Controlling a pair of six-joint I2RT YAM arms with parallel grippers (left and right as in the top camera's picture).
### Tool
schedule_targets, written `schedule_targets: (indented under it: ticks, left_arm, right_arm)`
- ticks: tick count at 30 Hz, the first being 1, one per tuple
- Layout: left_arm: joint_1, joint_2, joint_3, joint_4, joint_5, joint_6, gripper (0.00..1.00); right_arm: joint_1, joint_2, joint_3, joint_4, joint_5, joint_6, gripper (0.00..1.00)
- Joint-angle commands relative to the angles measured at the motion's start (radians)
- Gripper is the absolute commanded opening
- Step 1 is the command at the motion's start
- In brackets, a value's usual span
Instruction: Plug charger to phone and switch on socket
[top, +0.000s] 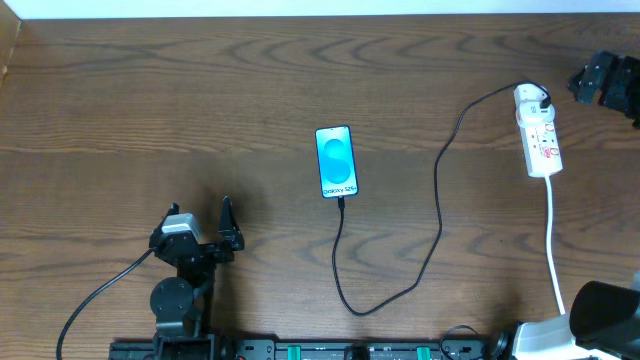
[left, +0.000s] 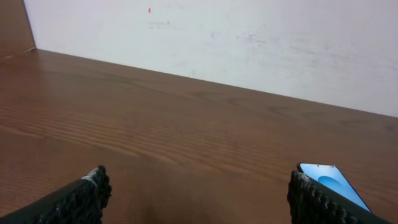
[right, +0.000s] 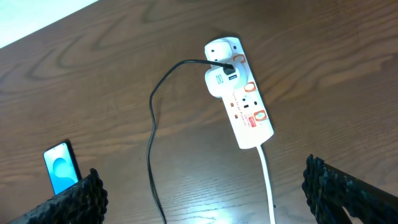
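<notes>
The phone (top: 336, 161) lies flat mid-table, its cyan screen lit. The charger's black cable (top: 438, 200) runs from the phone's bottom edge, where its tip appears inserted, loops toward the front and rises to the white adapter (top: 530, 99). The adapter is plugged into the far end of the white socket strip (top: 543, 145). My right gripper (top: 603, 80) hovers just right of the strip's far end. In the right wrist view it (right: 205, 199) is open, above the strip (right: 247, 115), adapter (right: 217, 82) and phone (right: 60, 167). My left gripper (top: 200, 213) is open and empty at front left; it (left: 199, 202) shows the phone (left: 333, 180) by its right finger.
The strip's white cord (top: 553, 240) runs toward the front right edge, next to the right arm's base (top: 600, 315). A white wall (left: 249, 43) borders the table's far edge. The left arm's black cable (top: 100, 295) trails at front left.
</notes>
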Motion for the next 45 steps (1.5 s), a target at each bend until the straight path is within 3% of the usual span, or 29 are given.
schedule_targets:
  ticks: [1, 9, 17, 29, 40, 45]
  left_arm:
    - [0.004, -0.001, -0.011, -0.045, -0.01, 0.02, 0.92]
    - [0.004, -0.001, -0.011, -0.045, -0.01, 0.02, 0.92]
    - [0.004, -0.001, -0.011, -0.045, -0.01, 0.02, 0.92]
    - [0.004, -0.001, -0.011, -0.045, -0.01, 0.02, 0.92]
    - [0.004, -0.001, -0.011, -0.045, -0.01, 0.02, 0.92]
    - [0.004, -0.001, -0.011, -0.045, -0.01, 0.02, 0.92]
  right_arm:
    - [0.0, -0.008, 0.005, 0.001, 0.001, 0.006, 0.99]
    - [0.0, -0.006, 0.004, 0.004, 0.014, -0.002, 0.99]
    - [0.064, -0.042, -0.102, 0.175, -0.008, -0.001, 0.99]
    - [0.317, -0.408, -0.955, 1.013, -0.007, -0.001, 0.99]
    - [0.364, -0.912, -1.741, 1.701, -0.005, -0.002, 0.99]
    - [0.364, -1.112, -1.944, 1.81, 0.009, -0.002, 0.99]
